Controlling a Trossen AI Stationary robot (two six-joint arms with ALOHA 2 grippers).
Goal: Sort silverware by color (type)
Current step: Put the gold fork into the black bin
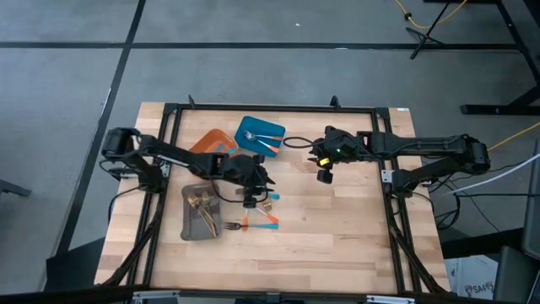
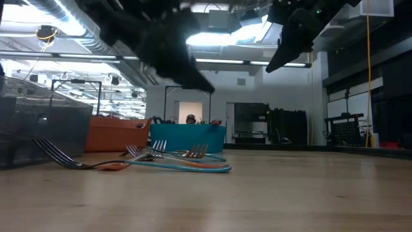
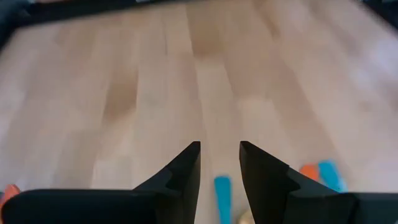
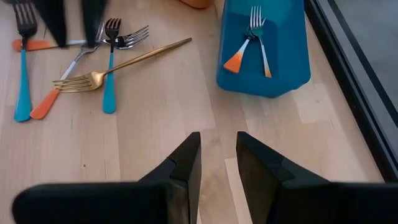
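Silverware (image 4: 93,68) lies loose on the table (image 1: 337,228), and the right wrist view shows a gold fork (image 4: 118,65) among blue and orange handles, plus two forks in the blue tray (image 4: 286,62). Just above that pile, the left gripper (image 3: 219,163) hangs with fingers a narrow gap apart, holding nothing. The right gripper (image 4: 217,152), slightly parted and empty, hovers near the tray.

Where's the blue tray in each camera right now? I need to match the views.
High view: blue tray in the upper middle of the picture, between the arms.
Low view: middle background, behind the forks.
Left wrist view: not in it.
Right wrist view: on the wood, two utensils inside.
Shared landmark: the orange tray beside it.
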